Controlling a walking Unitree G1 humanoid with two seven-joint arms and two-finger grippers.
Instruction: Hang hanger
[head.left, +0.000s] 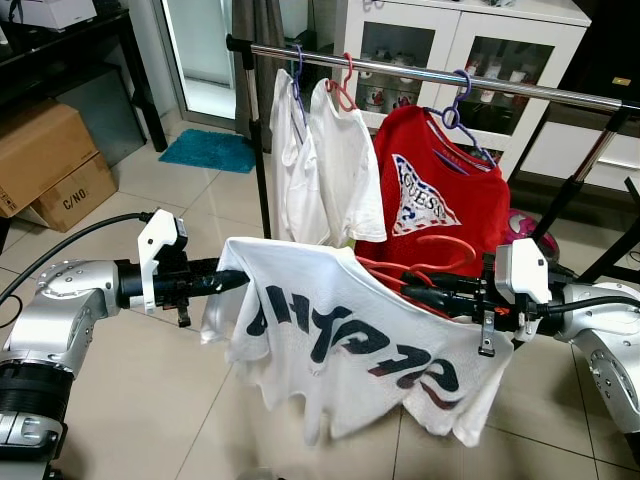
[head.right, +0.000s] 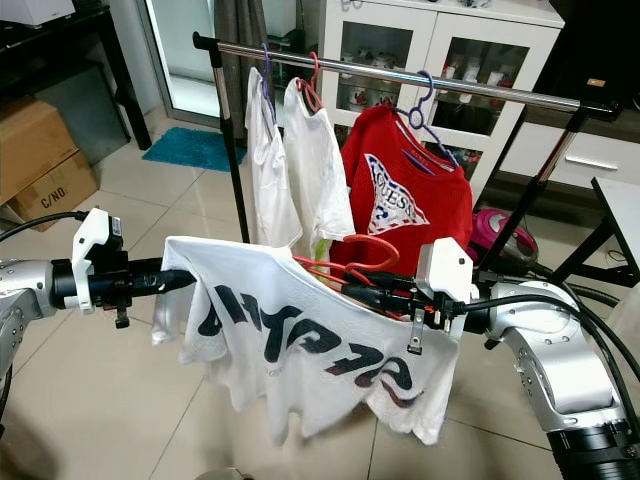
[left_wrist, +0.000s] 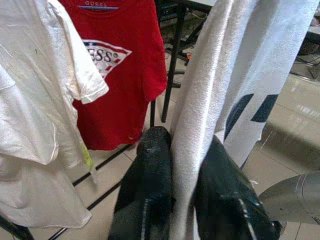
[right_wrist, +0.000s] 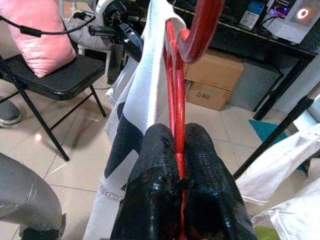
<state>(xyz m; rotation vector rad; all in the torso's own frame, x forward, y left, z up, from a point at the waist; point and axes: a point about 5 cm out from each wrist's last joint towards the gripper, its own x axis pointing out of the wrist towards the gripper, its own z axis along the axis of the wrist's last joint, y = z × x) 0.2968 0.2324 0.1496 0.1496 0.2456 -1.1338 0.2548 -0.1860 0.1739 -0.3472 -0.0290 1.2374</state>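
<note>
Left eye view gives me the white printed T-shirt (head.left: 350, 340) stretched between both arms in front of the clothes rail (head.left: 470, 80). My left end effector (head.left: 232, 281) has its two black fingers closed on the shirt's edge; in the left wrist view the cloth (left_wrist: 200, 125) runs pinched between the fingers (left_wrist: 150, 185). My right end effector (head.left: 420, 288) is clamped on the red hanger (head.left: 430, 262), which sits inside the shirt's neck with its hook curving up above the fabric. The right wrist view confirms the hanger's stem (right_wrist: 175, 120) is squeezed between the fingers (right_wrist: 155, 185). The hanger is below the rail, near the red shirt (head.left: 440, 190) and white shirts (head.left: 320, 160) hanging there.
</note>
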